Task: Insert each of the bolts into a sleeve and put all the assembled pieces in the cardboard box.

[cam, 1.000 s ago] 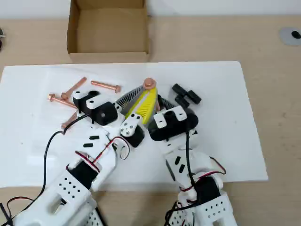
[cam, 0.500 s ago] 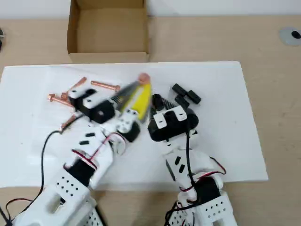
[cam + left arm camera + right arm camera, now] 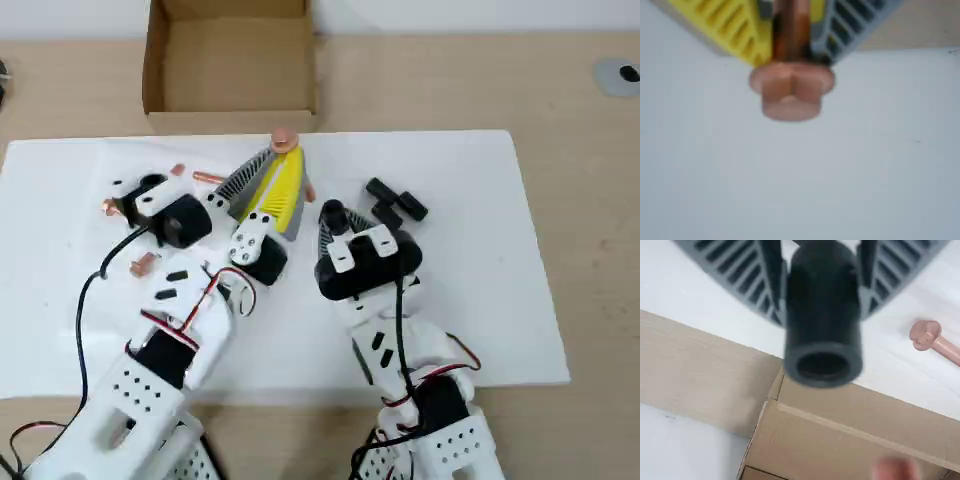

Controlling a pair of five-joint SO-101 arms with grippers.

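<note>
We see in the high view the left gripper (image 3: 283, 150) at the far edge of the white mat (image 3: 480, 280), just before the front wall of the cardboard box (image 3: 230, 122). Its yellow finger and its grey finger are drawn narrow around a copper bolt (image 3: 285, 139). The flanged head of the bolt sticks out beyond the fingertips and points toward the box. In the left wrist view the same copper bolt (image 3: 791, 92) is clamped by its shank between the two ribbed fingers (image 3: 727, 22), and its head hangs free over the mat.

The right gripper (image 3: 330, 222) is near the middle of the mat, beside the left arm and apart from it. It holds a black sleeve (image 3: 332, 210) between its two grey fingers. In the right wrist view we look into the open round end of this black sleeve (image 3: 822, 325), and the fingers (image 3: 735, 275) press it from both sides. Beyond it we see a wall of the cardboard box (image 3: 840, 430) and one of the loose bolts (image 3: 927, 336), which lies flat on the mat.

Other loose bolts (image 3: 110, 207) lie on the mat around the wrist of the left arm, and the arm partly hides them. A few spare sleeves (image 3: 395, 200) lie together on the mat, near the right gripper. The box stands open on the wooden table (image 3: 500, 80). We cannot tell if it touches the edge of the mat or is only just beside it.
</note>
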